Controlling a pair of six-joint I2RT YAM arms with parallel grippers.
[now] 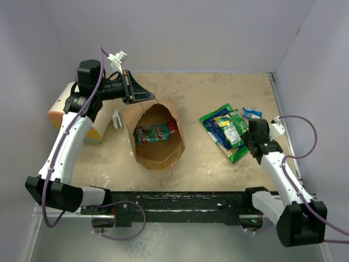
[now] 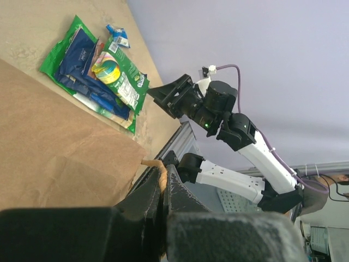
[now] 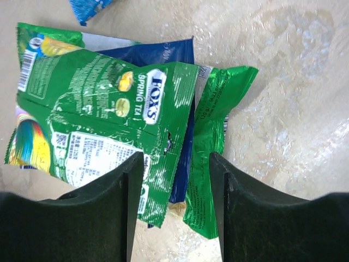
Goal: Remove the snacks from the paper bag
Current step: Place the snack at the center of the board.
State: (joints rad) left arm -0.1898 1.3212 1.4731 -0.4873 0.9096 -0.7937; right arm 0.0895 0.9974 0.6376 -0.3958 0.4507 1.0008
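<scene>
The brown paper bag [image 1: 158, 150] lies in the middle of the table, its mouth facing up. A teal-red-white snack [image 1: 157, 132] shows inside it. My left gripper [image 1: 151, 98] is at the bag's far rim, shut on its twisted paper handle [image 2: 155, 164]. Right of the bag is a pile of snacks [image 1: 226, 131]: a green-white packet [image 3: 109, 103], a dark blue one [image 3: 163, 54] and a second green one [image 3: 215, 125]. A small blue packet [image 1: 251, 113] lies just beyond. My right gripper [image 3: 177, 164] hangs open over the pile's near edge, holding nothing.
A cream cylinder with an orange end [image 1: 62, 112] and a small white block [image 1: 116, 119] stand left of the bag. Grey walls close the table at the back and on both sides. The arms' black base rail [image 1: 180, 199] runs along the near edge.
</scene>
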